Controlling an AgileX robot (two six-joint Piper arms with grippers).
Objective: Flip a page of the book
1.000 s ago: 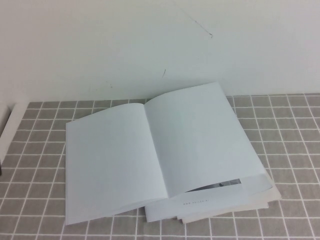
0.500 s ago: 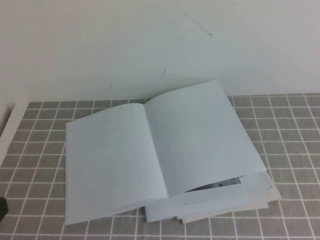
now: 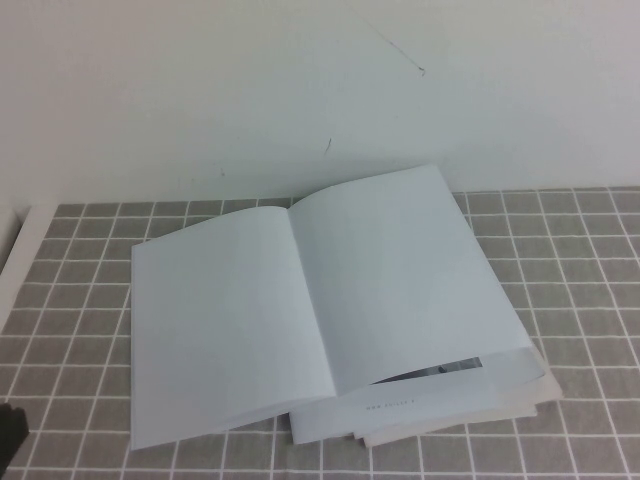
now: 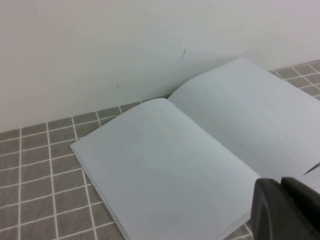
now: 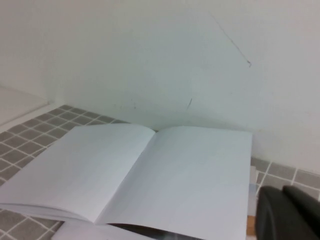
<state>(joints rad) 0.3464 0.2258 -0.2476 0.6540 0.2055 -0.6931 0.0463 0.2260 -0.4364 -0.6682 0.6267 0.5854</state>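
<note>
The book lies open on the tiled mat, both facing sheets blank white. Its right sheet arches up at the near edge, and a thin strip of dark print shows under it. No printed face of the page shows in full. The book also shows in the left wrist view and the right wrist view. My left gripper is a dark shape at the near left corner, apart from the book; its tips are shut and empty. My right gripper is shut, empty, out of the high view.
A white wall rises right behind the book. The grey tiled mat stretches to the left and right of the book. Loose white sheets stick out from under the book's near right corner.
The dark shape of my left gripper has come further into the near left corner of the high view. The book and its sheets have not moved.
</note>
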